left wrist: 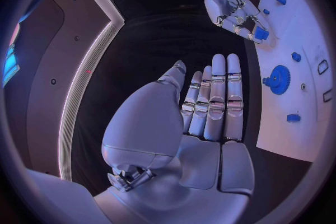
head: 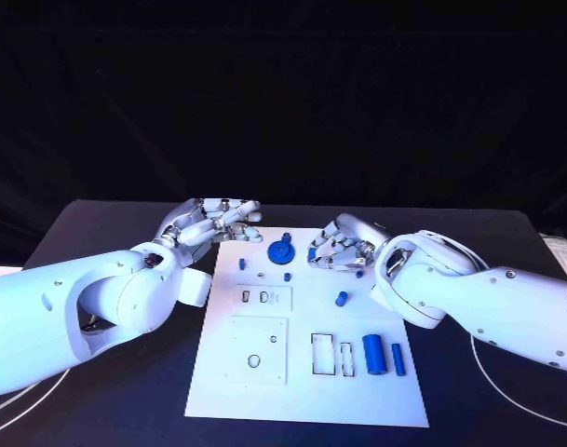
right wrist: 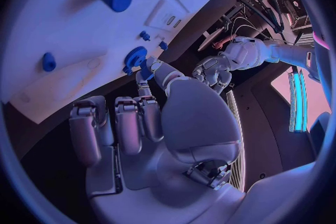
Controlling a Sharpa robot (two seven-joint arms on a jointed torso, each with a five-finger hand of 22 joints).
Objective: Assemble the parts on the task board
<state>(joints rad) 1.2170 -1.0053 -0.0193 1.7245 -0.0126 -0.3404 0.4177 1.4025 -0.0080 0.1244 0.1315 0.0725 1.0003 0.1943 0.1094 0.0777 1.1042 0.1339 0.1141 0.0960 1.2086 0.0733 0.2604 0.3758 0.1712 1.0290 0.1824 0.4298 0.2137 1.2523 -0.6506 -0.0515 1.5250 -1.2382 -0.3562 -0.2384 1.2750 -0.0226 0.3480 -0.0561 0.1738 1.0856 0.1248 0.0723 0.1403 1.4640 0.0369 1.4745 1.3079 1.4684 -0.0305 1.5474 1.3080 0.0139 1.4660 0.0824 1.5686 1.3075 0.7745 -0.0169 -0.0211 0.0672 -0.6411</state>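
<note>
The board [head: 303, 391] carries a blue gear [head: 280, 252]; your right hand [head: 341, 246] pinches a small blue piece [left wrist: 260, 33], so lower it squarely. Left hand [head: 216, 222] hovers, fingers spread, empty.

gear [head: 280, 252] on task board [head: 230, 391], hands flanking

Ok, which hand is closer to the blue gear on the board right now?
The right hand. It sits just beside the blue gear, over the task board, pinching a small blue part. The left hand hovers off the board's far left corner, fingers apart, holding nothing.
</note>
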